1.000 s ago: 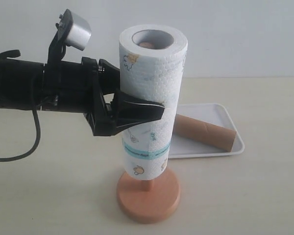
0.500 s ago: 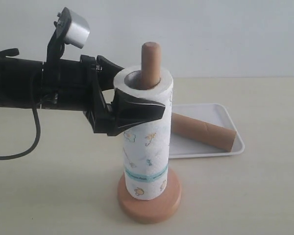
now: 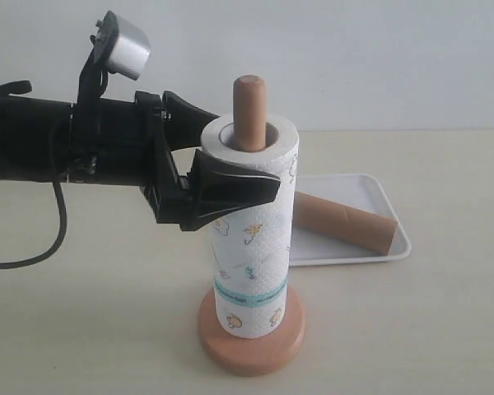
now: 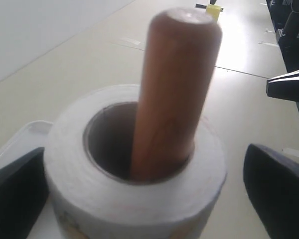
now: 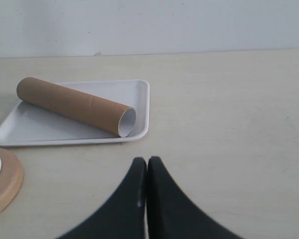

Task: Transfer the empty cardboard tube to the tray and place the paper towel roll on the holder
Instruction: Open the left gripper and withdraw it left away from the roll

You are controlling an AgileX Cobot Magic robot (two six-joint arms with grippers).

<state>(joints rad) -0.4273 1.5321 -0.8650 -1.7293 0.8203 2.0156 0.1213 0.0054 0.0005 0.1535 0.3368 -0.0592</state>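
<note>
Dropped down the holder [image 3: 249, 346] since a second ago, the paper towel roll [image 3: 253, 230] is released by the wide-spread, empty left gripper [image 3: 235, 156]. The cardboard tube [image 3: 342, 220] is laid in the tray [image 3: 399, 247] beside the holder; both steps are judged done.

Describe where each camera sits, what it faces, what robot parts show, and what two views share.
Exterior: off the arms, looking slightly down; left gripper open around the paper towel roll on the holder.
Left wrist: looks down on roll and holder, between its fingers.
Right wrist: low, facing the empty cardboard tube in the tray; right gripper shut.
Shared: exterior and right wrist show tube and tray.
</note>
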